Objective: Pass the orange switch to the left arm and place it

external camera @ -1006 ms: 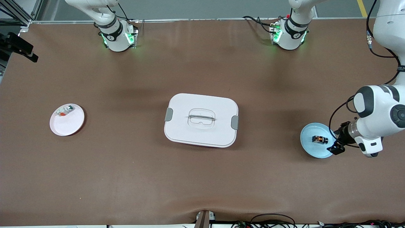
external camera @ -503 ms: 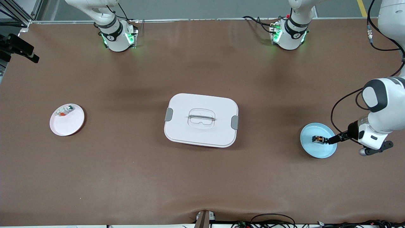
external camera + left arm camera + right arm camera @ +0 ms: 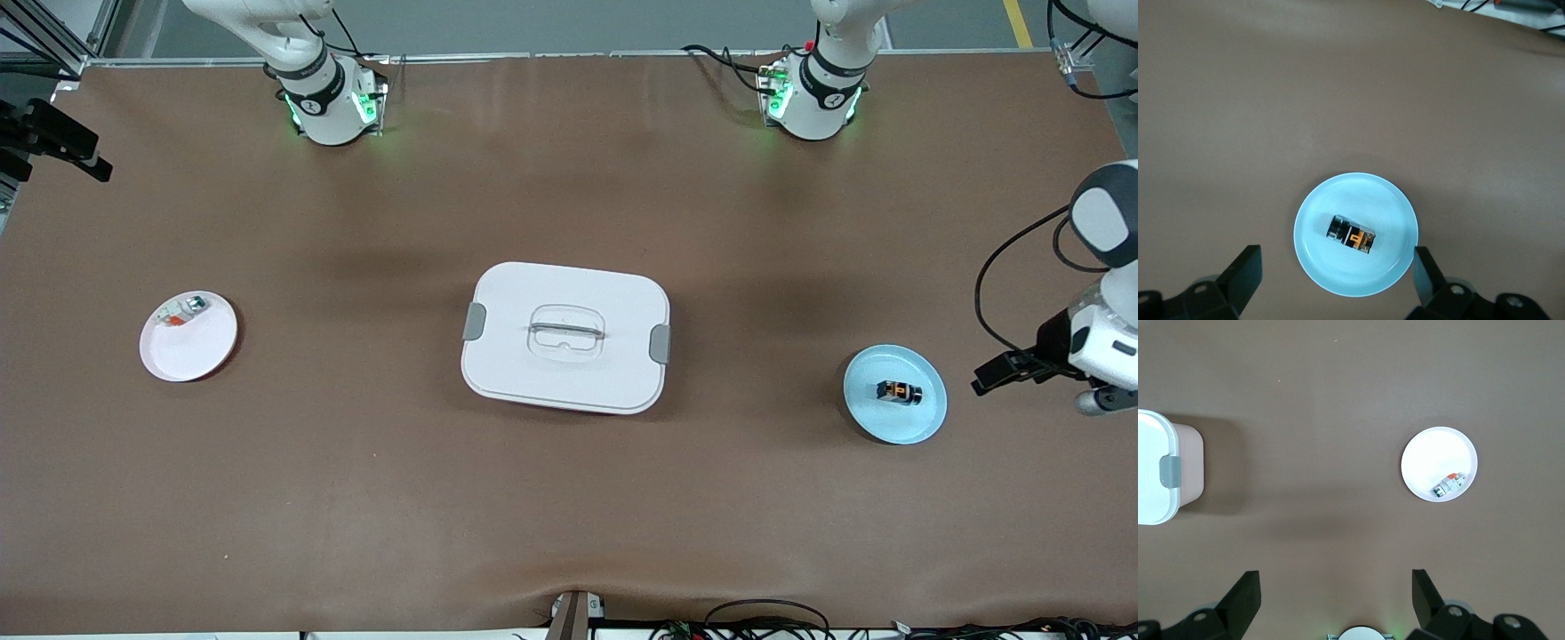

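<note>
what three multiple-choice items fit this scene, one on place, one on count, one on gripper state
1. Where does the small orange switch with a black cap lie?
A. on the pale blue round plate
B. on the large white box with grey clips
C. on the white round plate

2. How many round plates are on the brown table?
A. one
B. two
C. three

3. How is the left gripper?
A. shut on the switch
B. open and empty
C. shut and empty

Answers: 1 A, the switch rests inside the blue plate's rim. 2 B, one blue plate and one white plate show. 3 B, the left wrist view shows both fingers spread wide with nothing between them.
</note>
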